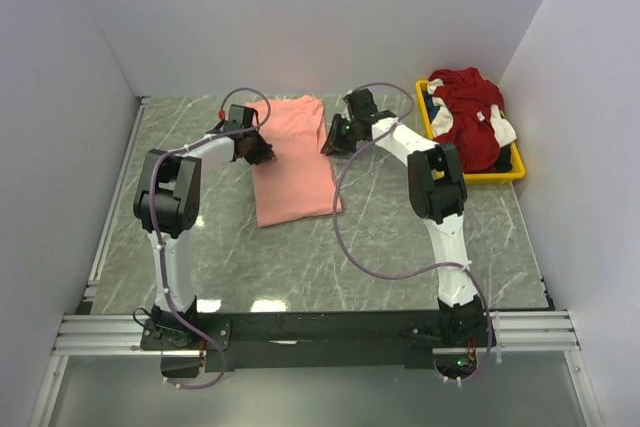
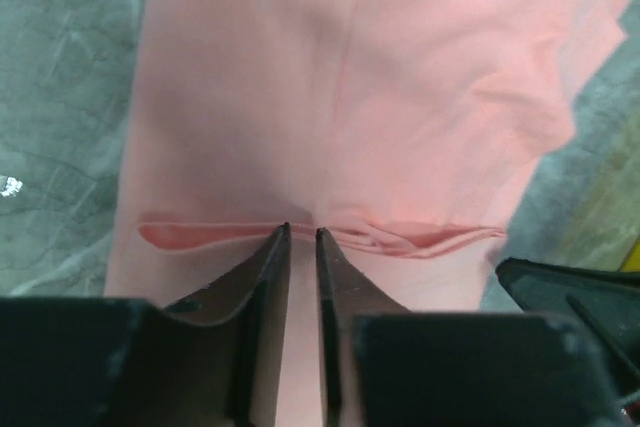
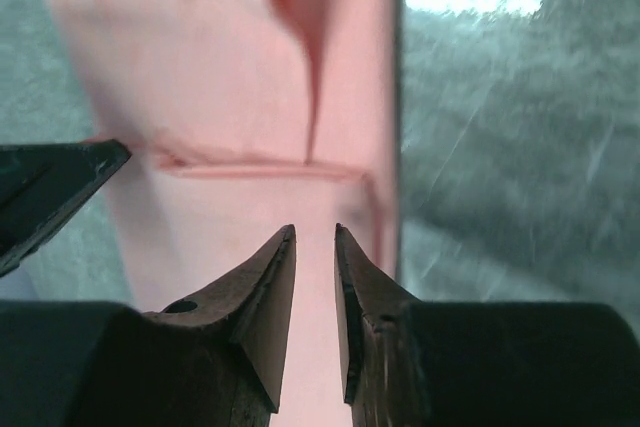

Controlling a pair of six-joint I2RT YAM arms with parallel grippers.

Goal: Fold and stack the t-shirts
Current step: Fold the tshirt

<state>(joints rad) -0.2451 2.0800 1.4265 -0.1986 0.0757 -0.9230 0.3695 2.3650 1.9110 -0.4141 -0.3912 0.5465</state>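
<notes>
Salmon-pink t-shirt (image 1: 295, 157) lies folded into a long strip on the marbled table (image 1: 400, 237), directly between the two grippers. The left gripper (image 1: 258, 151) sits at the strip's left edge and the right gripper (image 1: 331, 140) at its right edge, both beside the far half of the strip.

In the left wrist view, pink cloth fills the space under and ahead of the fingers (image 2: 262, 277), and a folded hem runs crosswise right at their tips. The jaws stand slightly apart with a narrow slit between them, and no cloth shows caught in it. The dark tip of the other gripper shows low to their right, over the cloth's edge.

In the right wrist view the jaws are likewise parted by a narrow gap and grip nothing. The shirt lies beneath and ahead of them, its right edge running straight just beyond the right-hand finger. A crosswise fold line lies a little ahead of the tips, and there is bare table to the right.

Well off to the right of the right gripper, a yellow tray (image 1: 488, 179) holds the dark red t-shirt (image 1: 468, 117), which has white parts and is bunched in a heap.
</notes>
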